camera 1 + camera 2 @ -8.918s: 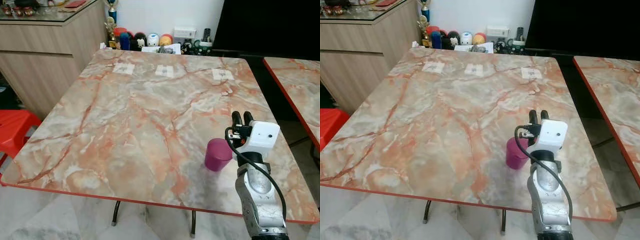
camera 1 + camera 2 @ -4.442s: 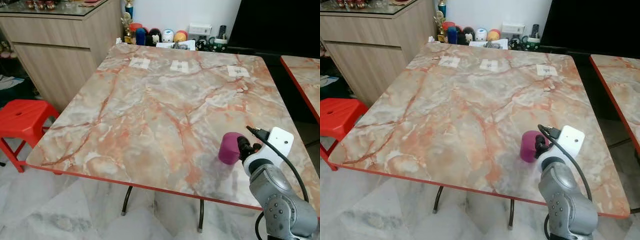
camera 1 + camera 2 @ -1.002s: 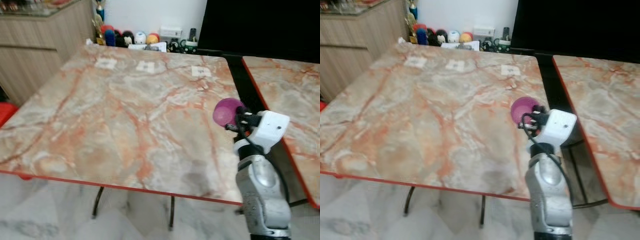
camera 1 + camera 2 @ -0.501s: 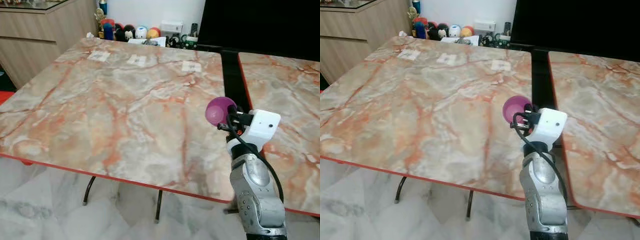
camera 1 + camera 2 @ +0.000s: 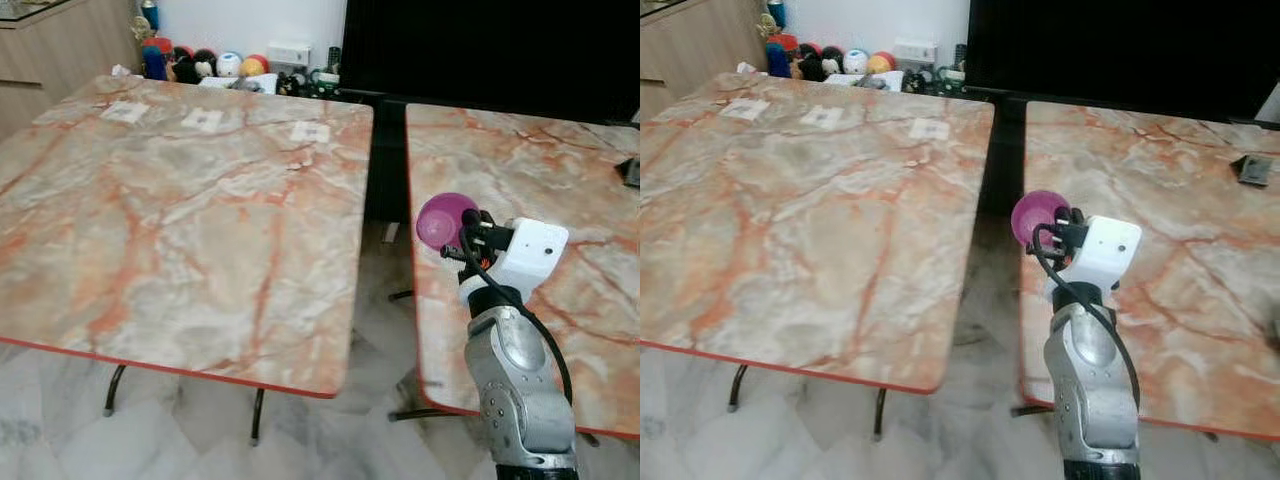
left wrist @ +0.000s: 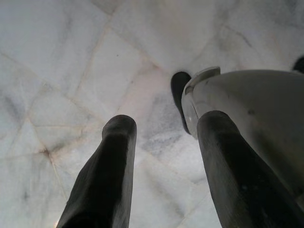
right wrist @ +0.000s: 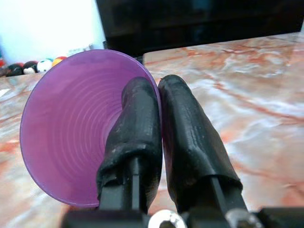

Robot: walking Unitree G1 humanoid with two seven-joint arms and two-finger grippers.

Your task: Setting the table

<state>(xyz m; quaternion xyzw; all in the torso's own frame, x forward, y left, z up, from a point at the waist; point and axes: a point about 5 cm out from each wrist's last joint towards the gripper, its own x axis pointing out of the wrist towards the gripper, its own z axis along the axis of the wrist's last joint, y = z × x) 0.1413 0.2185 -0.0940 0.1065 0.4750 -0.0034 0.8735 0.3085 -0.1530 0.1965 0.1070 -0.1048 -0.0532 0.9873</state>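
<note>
A purple plastic cup [image 5: 444, 219] is held up in the air by my right gripper [image 5: 470, 231], which is shut on its rim, one finger inside and one outside [image 7: 142, 142]. The cup's mouth faces the wrist camera [image 7: 71, 128]. It hangs over the left edge of the right-hand marble table [image 5: 560, 190]. The left-hand marble table [image 5: 180, 190] lies to my left. My left gripper [image 6: 161, 166] hangs open over the pale tiled floor.
A dark gap [image 5: 388, 170] separates the two tables. Small figurines and a socket box [image 5: 215, 68] line the wall behind the left table. A small dark object [image 5: 1252, 168] lies on the right table's far side. A wooden cabinet [image 5: 40, 40] stands far left.
The camera has swung right, so the second table has come further into view. The cup, lifted off the left table earlier, now hangs over the right table's edge, still gripped.
</note>
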